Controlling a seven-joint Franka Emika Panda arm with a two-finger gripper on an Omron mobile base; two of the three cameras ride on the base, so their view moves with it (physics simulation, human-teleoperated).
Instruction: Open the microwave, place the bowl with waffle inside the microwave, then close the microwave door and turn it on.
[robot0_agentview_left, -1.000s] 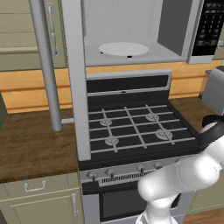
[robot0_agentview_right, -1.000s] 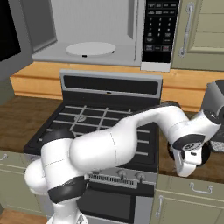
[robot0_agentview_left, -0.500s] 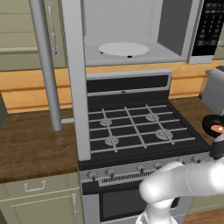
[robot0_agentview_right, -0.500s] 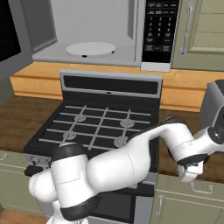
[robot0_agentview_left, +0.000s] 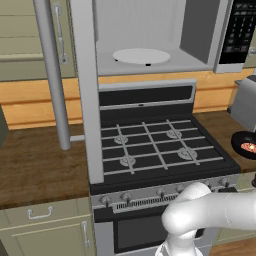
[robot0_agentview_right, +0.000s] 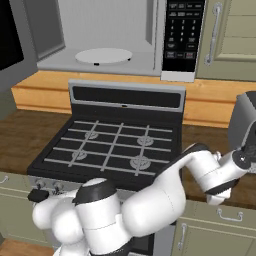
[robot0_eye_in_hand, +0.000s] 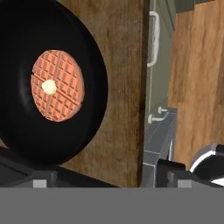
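The microwave door is seen swung fully open at the left, edge-on in the left base view, its long silver bar handle standing vertical. Behind it the microwave is mounted above the stove, its mouth facing forward; a pale grey cavity is shown with a flat white round turntable lying level on the floor. The black button panel runs vertically down the right side; its markings are too small to be read. Below, a black gas stove with a grid of grey grates and a row of knobs is set between wooden bench tops over beige cabinets.

At the far right, the bowl with waffle is found resting upright on the wooden bench, near its front edge, beside a grey toaster-like appliance. The bowl is round, black and glossy, so no long axis is given; a round, grid-textured orange-brown waffle with a pale dab at its centre lies flat inside.

The fingers are held wide apart still short of the bowl's rim, with nothing gripped between them.
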